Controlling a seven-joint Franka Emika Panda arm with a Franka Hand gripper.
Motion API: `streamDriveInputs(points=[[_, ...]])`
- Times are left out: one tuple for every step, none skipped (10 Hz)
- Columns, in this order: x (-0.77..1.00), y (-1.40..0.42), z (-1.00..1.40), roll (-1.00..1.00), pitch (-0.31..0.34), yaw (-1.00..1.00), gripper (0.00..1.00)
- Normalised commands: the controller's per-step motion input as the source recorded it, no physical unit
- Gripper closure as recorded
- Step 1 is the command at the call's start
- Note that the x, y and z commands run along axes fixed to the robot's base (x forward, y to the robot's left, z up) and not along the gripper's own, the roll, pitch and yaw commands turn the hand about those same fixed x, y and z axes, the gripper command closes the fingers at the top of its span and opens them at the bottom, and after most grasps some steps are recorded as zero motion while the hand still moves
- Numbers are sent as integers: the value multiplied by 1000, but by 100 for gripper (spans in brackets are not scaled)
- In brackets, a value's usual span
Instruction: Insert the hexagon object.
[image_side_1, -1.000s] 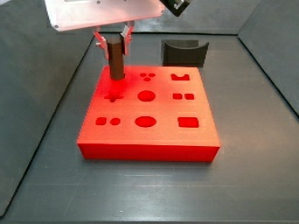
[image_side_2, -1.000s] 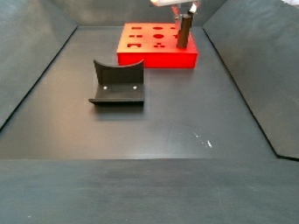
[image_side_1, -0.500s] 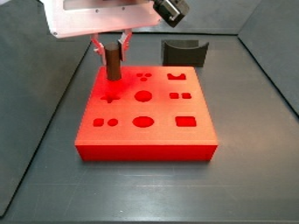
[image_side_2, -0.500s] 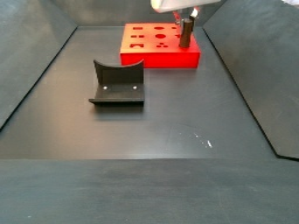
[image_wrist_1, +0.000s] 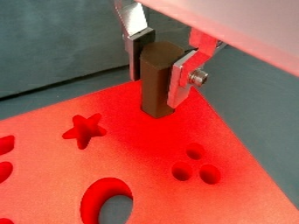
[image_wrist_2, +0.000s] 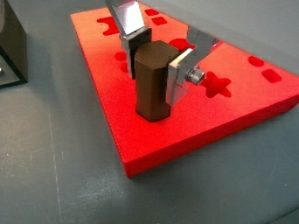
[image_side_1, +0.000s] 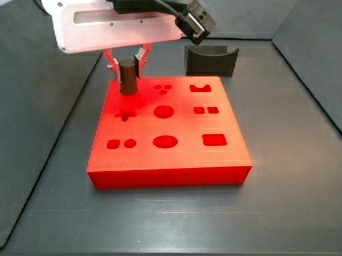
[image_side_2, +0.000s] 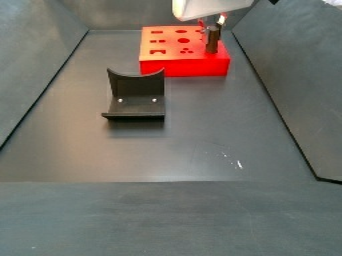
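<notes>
Gripper (image_wrist_1: 163, 72) clamped on slim matte brown hexagon object (image_wrist_1: 156, 80), long axis upright, lower end on the far-left corner of the flat red block (image_side_1: 167, 140), star cutout (image_wrist_1: 83, 129) just beside.

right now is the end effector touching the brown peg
Touching. In both wrist views the end effector has its silver fingers pressed flat against opposite sides of the brown peg, which stands upright in the red block.
</notes>
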Motion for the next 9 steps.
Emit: streamDriveInputs(points=[[0, 0, -980, 170, 0, 0, 100], [71, 0, -1000, 54, 0, 0, 100], [74, 31, -1000, 0, 0, 0, 100], [94, 0, -1000, 0, -19, 0, 100], [86, 0, -1000, -29, -33, 0, 100], [91, 0, -1000, -56, -44, 0, 100], [34, 3, -1000, 0, 0, 0, 100], [143, 0, -800, 0, 0, 0, 100], [183, 0, -897, -121, -36, -17, 100]])
